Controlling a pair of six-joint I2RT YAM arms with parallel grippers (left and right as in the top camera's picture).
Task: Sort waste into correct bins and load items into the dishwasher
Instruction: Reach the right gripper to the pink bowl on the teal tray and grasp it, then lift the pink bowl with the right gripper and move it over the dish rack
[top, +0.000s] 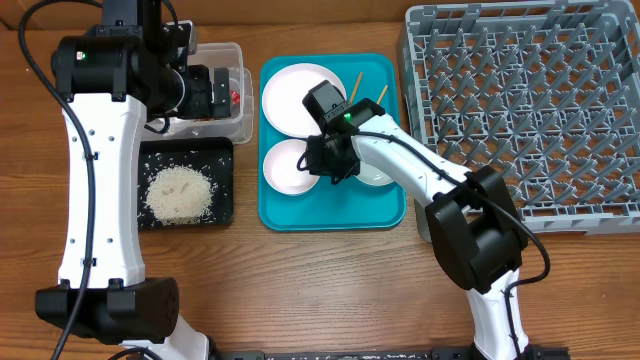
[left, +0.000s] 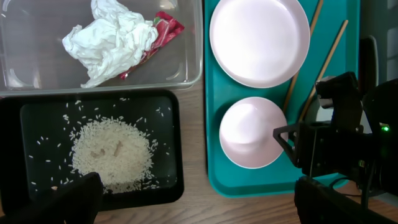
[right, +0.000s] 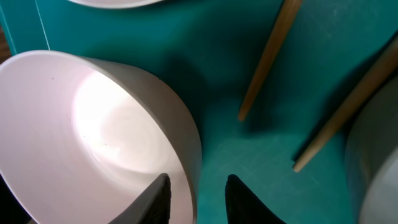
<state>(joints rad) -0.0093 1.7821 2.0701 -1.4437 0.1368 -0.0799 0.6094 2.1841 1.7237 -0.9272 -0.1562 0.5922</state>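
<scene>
My right gripper is closing and straddles the right rim of a white bowl on the teal tray, with one finger inside and one outside. A white plate lies behind it. Two chopsticks lie to the right. A second bowl is mostly hidden under the arm. The napkin and red wrapper lie in the clear tub. Rice lies in the black tray. My left gripper is open and empty above them. No cup shows.
The grey dish rack stands at the right, its pegs bare. The teal tray sits between it and the tub and black tray. My right arm reaches across the tray's right side.
</scene>
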